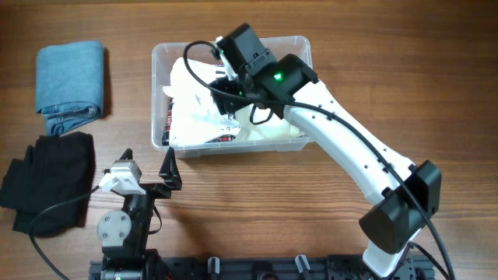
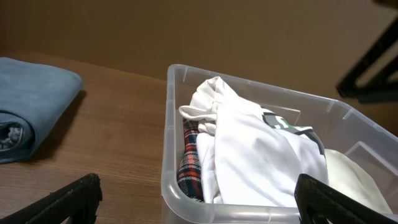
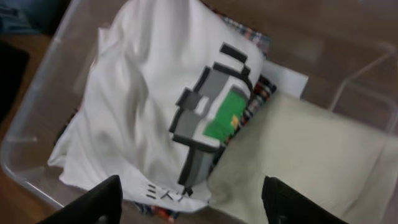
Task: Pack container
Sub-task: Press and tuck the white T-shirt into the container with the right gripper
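Locating the container [image 1: 159,85] first: where does it stand? (Inspector)

At the far centre of the desk [image 1: 350,70], long side toward the robot. In the overhead view the right arm crosses its right half, covering that corner and part of the contents. (Assessor)

Contents? (Inspector)

A white T-shirt [image 3: 137,106] with a blocky grey, black and green print lies crumpled on top at the left. A red-and-dark plaid garment [image 2: 188,165] shows only as edges beneath it, against the left wall and along the shirt's front and right sides. A cream garment [image 3: 298,155] lies flat on the right, its far end cut off by the frame. A white label [image 3: 287,79] on the base is partly covered. The lettering at the shirt hem is too blurred to read. (Assessor)

Jaws? (Inspector)

Right gripper [image 3: 193,200]: above the container's interior, jaws spread, nothing between them. Only the fingertips show in its wrist view. Left gripper [image 1: 148,161]: over bare desk near the container's front left corner and apart from it, jaws spread wide and empty. (Assessor)

Outside the bin? (Inspector)

A folded blue cloth [image 1: 71,74] at far left, and a black cloth [image 1: 50,175] just nearer the robot. The two touch. (Assessor)
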You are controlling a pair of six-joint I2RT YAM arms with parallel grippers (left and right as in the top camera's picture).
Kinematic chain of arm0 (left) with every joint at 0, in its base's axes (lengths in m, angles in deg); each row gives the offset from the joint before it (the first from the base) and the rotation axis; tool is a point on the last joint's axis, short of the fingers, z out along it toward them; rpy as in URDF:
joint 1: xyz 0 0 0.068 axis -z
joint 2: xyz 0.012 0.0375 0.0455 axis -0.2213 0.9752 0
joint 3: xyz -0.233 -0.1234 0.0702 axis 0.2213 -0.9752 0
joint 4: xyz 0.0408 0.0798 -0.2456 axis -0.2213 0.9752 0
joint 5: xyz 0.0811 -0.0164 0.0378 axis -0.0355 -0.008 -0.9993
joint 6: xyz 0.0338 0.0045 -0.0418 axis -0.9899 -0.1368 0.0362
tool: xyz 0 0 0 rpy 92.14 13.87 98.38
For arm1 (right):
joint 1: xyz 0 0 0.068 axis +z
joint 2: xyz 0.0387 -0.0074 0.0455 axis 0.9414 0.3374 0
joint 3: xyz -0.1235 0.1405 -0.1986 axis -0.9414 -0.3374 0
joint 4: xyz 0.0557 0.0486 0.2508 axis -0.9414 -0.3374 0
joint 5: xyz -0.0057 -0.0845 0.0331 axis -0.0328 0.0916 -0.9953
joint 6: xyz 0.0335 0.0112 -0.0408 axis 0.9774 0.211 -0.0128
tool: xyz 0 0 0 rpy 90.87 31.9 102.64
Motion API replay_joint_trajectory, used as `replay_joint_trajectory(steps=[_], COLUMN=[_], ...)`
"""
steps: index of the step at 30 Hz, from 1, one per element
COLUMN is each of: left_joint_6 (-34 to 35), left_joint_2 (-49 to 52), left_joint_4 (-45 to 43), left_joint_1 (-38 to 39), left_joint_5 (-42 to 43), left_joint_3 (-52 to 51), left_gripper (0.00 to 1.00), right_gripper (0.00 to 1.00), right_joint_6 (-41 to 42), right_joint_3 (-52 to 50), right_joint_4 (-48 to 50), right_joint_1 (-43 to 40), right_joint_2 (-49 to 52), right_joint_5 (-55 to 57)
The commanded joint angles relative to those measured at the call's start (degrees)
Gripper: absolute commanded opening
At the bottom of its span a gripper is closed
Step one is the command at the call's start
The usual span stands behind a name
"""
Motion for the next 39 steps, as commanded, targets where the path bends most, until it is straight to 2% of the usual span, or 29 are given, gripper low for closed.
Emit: replay_joint_trajectory(steps=[1,4,6,7,9,13,23,24,25,26,28,34,39], left_joint_6=[0.57,0.57,0.57,0.57,0.57,0.57,0.57,0.57,0.57,0.57,0.57,0.57,0.57], left_joint_2=[-0.42,-0.42,-0.42,-0.42,-0.42,-0.42,-0.42,-0.42,-0.42,-0.42,-0.42,-0.42,-0.42], left_joint_4=[-0.13,-0.13,-0.13,-0.13,-0.13,-0.13,-0.13,-0.13,-0.13,-0.13,-0.13,-0.13,-0.13], left_joint_1=[-0.48,-0.48,-0.48,-0.48,-0.48,-0.48,-0.48,-0.48,-0.48,-0.48,-0.48,-0.48,-0.48], left_joint_5=[-0.35,-0.35,-0.35,-0.35,-0.35,-0.35,-0.35,-0.35,-0.35,-0.35,-0.35,-0.35,-0.35], left_joint_3=[-0.42,-0.42,-0.42,-0.42,-0.42,-0.42,-0.42,-0.42,-0.42,-0.42,-0.42,-0.42,-0.42], left_gripper=[1.0,1.0,1.0,1.0,1.0,1.0,1.0,1.0,1.0,1.0,1.0,1.0,1.0], right_gripper=[0.49,0.23,0.1,0.08,0.04,0.04,0.04,0.06,0.3,0.63,0.81,0.99,1.0], right_joint_6=[3.28,5.84,6.34,6.27,6.21,6.08,5.99,6.01,5.95,5.55,4.57,4.57,4.48], right_joint_3=[-3.02,-6.4,-7.41,-7.5,-7.54,-7.61,-7.61,-7.61,-7.61,-7.61,-7.61,-7.61,-7.61], right_joint_4=[-1.79,-1.53,-1.53,-1.51,-1.2,-0.87,0.9,0.9,0.94,1.01,1.07,1.31,-0.09], right_joint_1=[-0.35,-0.9,-1.9,-2.45,-3.63,-4.59,-1.84,-1.49,-1.03,-0.76,-0.52,-0.37,-1.57], right_joint_2=[1.68,1.92,1.92,1.92,1.92,2.97,8.37,8.37,8.37,8.37,8.37,8.37,8.35], right_joint_5=[-0.24,1.55,2.6,2.8,2.78,2.03,-8.07,-8.07,-8.46,-9.2,-11.45,-12.48,-5.99])
